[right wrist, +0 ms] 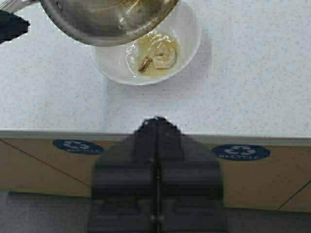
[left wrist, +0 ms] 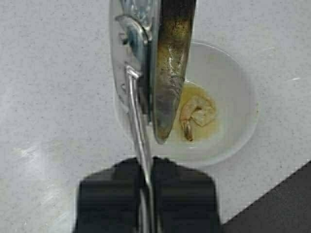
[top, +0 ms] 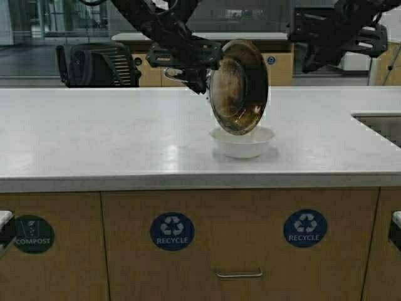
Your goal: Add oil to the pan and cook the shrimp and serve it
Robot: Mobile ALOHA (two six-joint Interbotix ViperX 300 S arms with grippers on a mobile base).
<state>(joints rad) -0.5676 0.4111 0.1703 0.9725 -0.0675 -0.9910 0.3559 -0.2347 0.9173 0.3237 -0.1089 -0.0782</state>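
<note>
the left gripper [left wrist: 146, 187], clamped on the handle, tips the pan [top: 238, 86] over the white bowl [top: 243, 143] holding shrimp [left wrist: 195, 114]; the right gripper [right wrist: 156, 141] hangs closed, empty.

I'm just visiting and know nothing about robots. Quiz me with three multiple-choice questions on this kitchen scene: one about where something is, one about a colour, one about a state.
1. Where is the shrimp?
A. in the white bowl
B. on the bare counter
C. in a sink

2. What colour are the round RECYCLE stickers?
A. red
B. blue
C. yellow

3. How is the pan held?
A. flat
B. upside down on the counter
C. tipped steeply over the bowl

Answers:
1 A: it lies in oily liquid inside the bowl.
2 B: both show blue on the cabinet fronts.
3 C: the left gripper grips its handle, rim above the bowl.
</note>
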